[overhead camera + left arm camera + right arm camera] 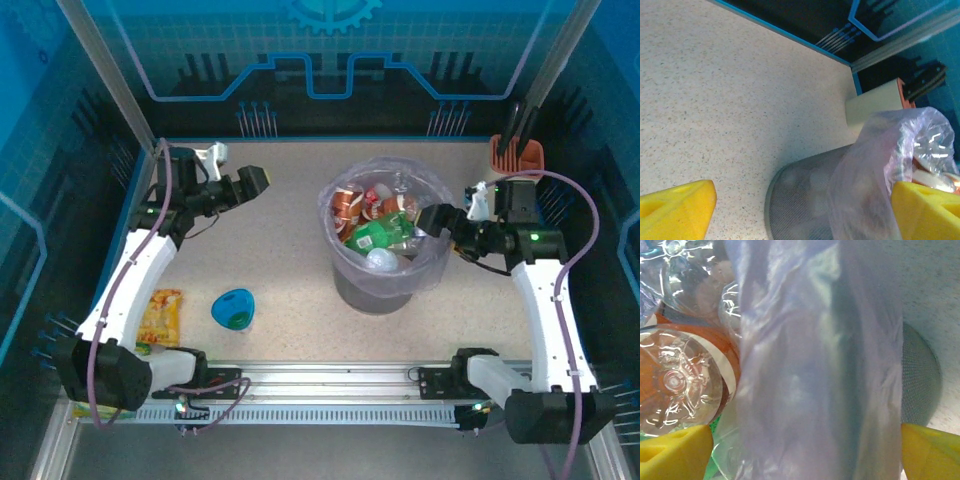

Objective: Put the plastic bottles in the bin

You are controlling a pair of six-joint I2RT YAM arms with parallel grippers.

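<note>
Near, on the table (290,250): yellow packet (160,318) and blue bowl (233,308), left side. Mid-table: grey mesh bin (372,295), lined with a lilac bag (345,195). The bottles (375,237) are heaped inside: clear, crumpled, red-labelled, one green. Right gripper (432,220) is held at the rim, fingers spread across the bag. Left gripper (258,182) is held well left, fingers spread. Far right: knife block (517,152).

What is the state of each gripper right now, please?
Left gripper: open, holding nothing.
Right gripper: open at the rim of the bin, holding nothing.
</note>
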